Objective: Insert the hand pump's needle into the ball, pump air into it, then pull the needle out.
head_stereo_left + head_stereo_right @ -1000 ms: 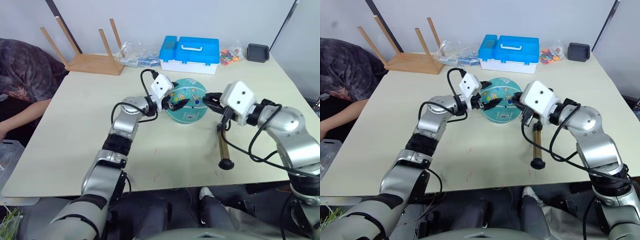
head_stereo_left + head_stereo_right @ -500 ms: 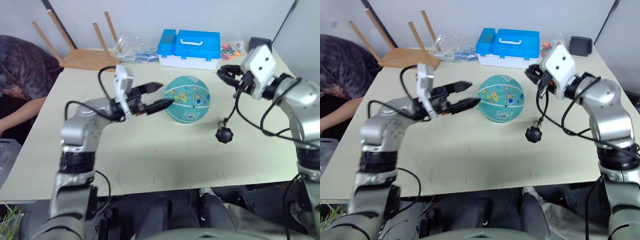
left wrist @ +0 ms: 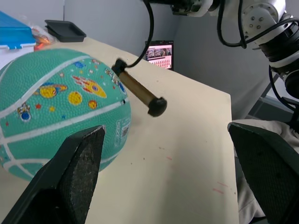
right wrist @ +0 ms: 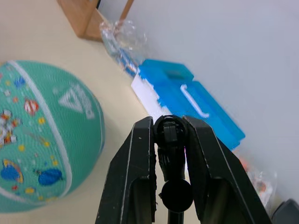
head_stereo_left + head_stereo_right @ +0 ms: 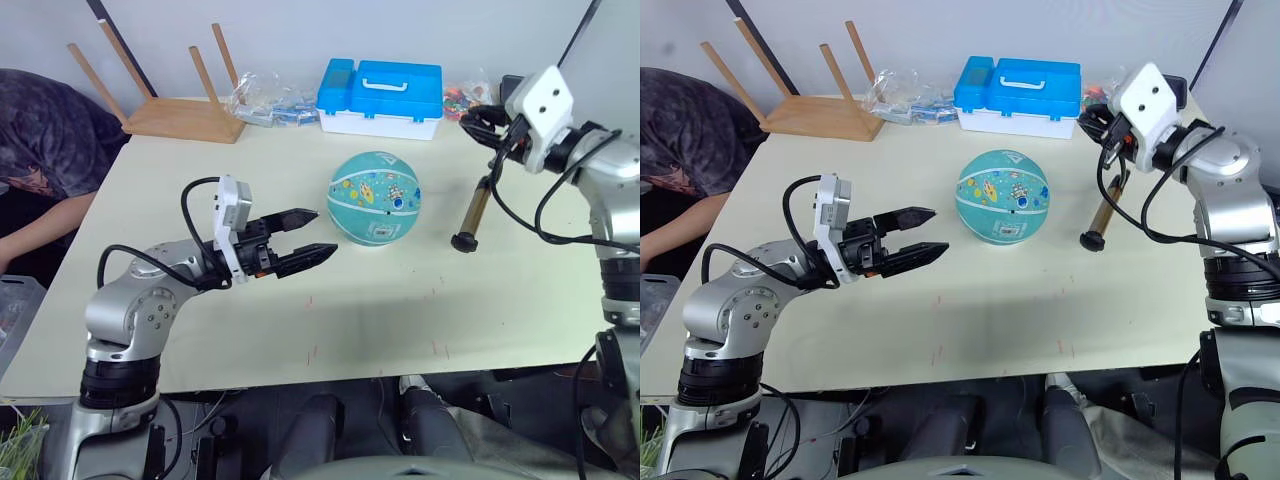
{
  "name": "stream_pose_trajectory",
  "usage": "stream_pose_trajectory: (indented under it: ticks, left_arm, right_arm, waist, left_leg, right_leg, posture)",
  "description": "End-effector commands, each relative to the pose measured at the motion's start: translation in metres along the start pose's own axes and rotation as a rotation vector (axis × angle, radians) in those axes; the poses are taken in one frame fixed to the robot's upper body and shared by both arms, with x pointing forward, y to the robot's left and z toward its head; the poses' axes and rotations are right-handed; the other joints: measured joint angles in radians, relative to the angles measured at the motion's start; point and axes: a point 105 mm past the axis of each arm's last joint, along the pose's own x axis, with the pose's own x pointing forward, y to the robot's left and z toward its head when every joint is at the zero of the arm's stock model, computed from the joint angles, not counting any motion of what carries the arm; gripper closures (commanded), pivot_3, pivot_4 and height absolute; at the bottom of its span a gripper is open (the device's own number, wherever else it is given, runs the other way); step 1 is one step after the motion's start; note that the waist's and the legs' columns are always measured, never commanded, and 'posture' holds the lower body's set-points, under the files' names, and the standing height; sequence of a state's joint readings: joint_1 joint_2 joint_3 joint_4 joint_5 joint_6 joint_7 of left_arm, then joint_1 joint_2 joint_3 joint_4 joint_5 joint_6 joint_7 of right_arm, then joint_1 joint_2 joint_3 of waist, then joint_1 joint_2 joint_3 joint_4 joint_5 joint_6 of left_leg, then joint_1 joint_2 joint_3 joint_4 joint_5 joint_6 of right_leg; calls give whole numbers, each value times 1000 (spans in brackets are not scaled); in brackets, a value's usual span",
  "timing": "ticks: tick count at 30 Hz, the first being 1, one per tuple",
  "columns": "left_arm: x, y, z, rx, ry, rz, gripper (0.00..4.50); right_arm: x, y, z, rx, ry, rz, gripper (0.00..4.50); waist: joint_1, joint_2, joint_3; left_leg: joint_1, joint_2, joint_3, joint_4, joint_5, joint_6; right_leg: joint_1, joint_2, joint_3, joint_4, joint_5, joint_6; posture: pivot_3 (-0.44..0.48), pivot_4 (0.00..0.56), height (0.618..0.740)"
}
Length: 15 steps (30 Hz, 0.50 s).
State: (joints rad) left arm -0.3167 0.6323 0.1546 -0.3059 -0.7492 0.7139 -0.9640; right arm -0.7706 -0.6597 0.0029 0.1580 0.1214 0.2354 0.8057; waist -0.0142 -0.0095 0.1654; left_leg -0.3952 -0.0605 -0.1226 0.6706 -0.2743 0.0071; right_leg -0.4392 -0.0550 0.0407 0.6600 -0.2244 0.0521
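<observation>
- Ball [image 5: 374, 198] resting on the bench [image 5: 360, 310], mid-surface, free of both hands — nothing plugged into it as far as visible.
- Left hand [image 5: 312, 233] empty, fingers spread wide, hovering just beside the ball on its left without touching.
- Right hand [image 4: 169, 140] raised at the far right of the bench, fingers clamped on a black fitting in the right wrist view.
- Hand pump [image 5: 472, 213] hanging tilted below the right hand, its lower black cap at or near the bench surface, well apart from the ball.
- Task progress judged as either early or very late — needle neither in the ball nor near it; no way to tell from these views whether any air has gone in.
- If early, remaining: bringing the needle to the valve, inserting, pumping, withdrawing.
- Needle itself too small to make out; unclear whether the black fitting between the right fingers is the needle end or the hose joint.
- Valve hole on the ball not identifiable — possibly the dark dot near the white seam in the left wrist view, not certain.
- Contact of the pump's lower cap with the bench not resolvable.
- T-handle not distinguishable.
</observation>
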Motion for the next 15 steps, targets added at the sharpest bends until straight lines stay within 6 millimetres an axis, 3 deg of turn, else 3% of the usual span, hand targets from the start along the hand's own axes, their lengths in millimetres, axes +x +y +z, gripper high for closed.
stream_pose_trajectory:
  ticks: [1,15]
  left_arm:
    - [-5,-4,3,40,-26,5,0]
    - [-13,-10,-25,4,-4,40,0]
  right_arm:
    - [-6,5,-16,23,23,-17,4115]
    - [-48,52,-88,215,218,27,4115]
  waist:
    - [0,0,0]
    - [0,0,0]
  left_leg:
    - [0,0,0,0,0,0]
    - [3,2,3,0,0,0]
  right_leg:
    - [0,0,0,0,0,0]
    - [1,1,2,1,1,-1]
  posture:
    - [0,150,740]
    - [0,150,740]
